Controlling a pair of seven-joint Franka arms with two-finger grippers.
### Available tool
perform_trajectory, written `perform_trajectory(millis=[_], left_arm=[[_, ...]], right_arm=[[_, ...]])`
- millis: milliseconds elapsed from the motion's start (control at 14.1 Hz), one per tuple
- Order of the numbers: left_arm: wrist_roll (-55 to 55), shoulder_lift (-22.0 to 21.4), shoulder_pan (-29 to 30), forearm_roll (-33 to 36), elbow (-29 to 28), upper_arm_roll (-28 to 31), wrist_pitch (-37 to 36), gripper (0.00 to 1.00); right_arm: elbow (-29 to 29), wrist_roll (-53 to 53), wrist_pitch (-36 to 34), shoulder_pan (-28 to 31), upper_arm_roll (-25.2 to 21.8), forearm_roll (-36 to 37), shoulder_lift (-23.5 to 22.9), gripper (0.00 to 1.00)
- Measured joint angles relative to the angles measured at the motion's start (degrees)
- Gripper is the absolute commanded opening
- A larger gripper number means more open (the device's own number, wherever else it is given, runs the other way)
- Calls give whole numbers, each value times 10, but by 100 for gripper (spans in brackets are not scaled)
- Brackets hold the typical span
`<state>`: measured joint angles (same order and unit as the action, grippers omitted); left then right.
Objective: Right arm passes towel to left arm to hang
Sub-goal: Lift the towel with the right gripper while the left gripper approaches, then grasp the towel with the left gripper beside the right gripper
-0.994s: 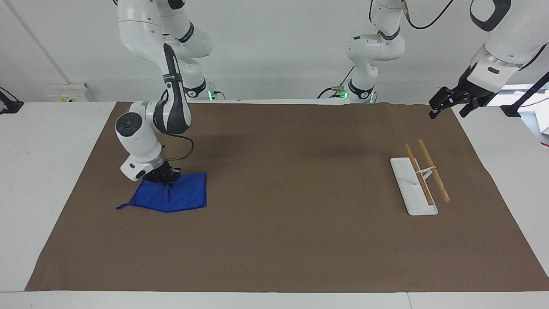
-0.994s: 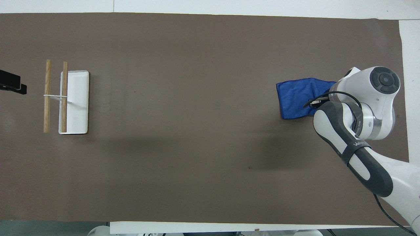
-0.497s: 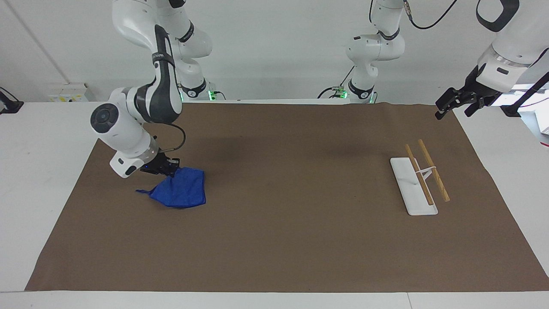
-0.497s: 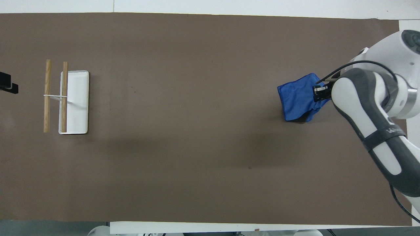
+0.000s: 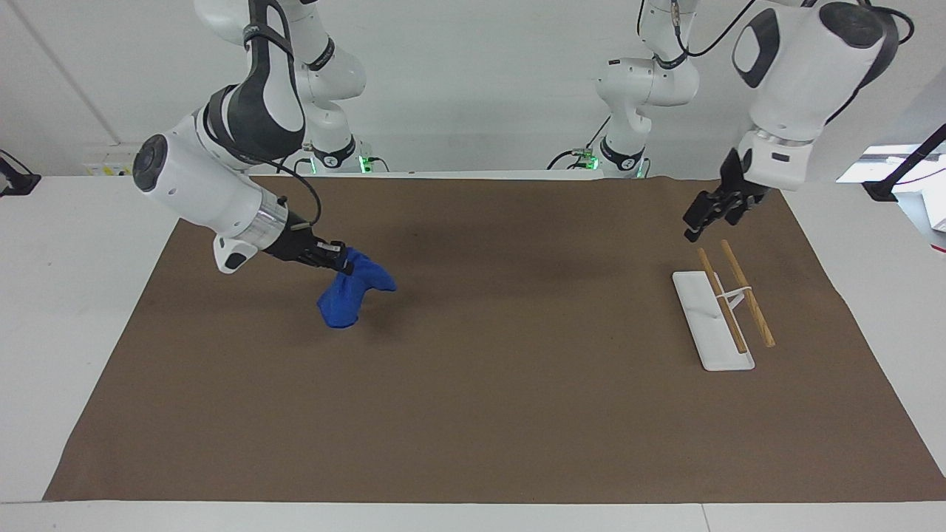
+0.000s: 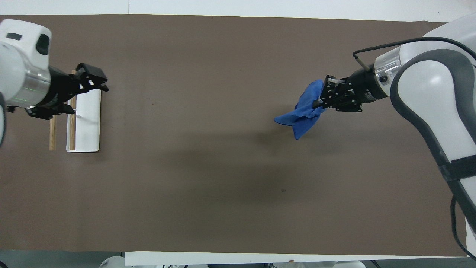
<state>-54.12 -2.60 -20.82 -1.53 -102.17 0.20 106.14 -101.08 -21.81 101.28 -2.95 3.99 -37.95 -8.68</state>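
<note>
My right gripper (image 5: 341,260) (image 6: 320,97) is shut on the bright blue towel (image 5: 347,294) (image 6: 303,111) and holds it bunched and hanging in the air over the brown mat, toward the right arm's end of the table. My left gripper (image 5: 698,220) (image 6: 97,80) hangs open and empty in the air over the towel rack (image 5: 728,299) (image 6: 70,111), which has two wooden bars on a white base.
A brown mat (image 5: 488,414) (image 6: 208,193) covers most of the white table (image 5: 66,295). The rack's white base (image 5: 702,318) (image 6: 89,123) lies toward the left arm's end of the table.
My right gripper has lifted the towel off the mat and carried it toward the table's middle. My left gripper has come in from the table's end to over the rack.
</note>
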Motion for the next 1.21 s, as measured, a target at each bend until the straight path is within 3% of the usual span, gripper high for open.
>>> perform_trajectory(millis=[213, 426, 710, 994, 1206], left_arm=[[-220, 23, -67, -33, -6, -2, 79, 100], [-327, 58, -111, -57, -4, -2, 126, 99], [-377, 82, -164, -75, 1, -2, 135, 99], [-416, 86, -195, -89, 1, -2, 121, 96], [-419, 86, -194, -95, 8, 1, 95, 68]], right_arm=[[0, -92, 0, -4, 35, -76, 5, 0], [0, -150, 1, -18, 45, -127, 5, 0], [0, -232, 6, -33, 46, -184, 5, 0], [-5, -280, 46, -53, 46, -192, 5, 0], [-10, -294, 63, -68, 46, -192, 5, 0]])
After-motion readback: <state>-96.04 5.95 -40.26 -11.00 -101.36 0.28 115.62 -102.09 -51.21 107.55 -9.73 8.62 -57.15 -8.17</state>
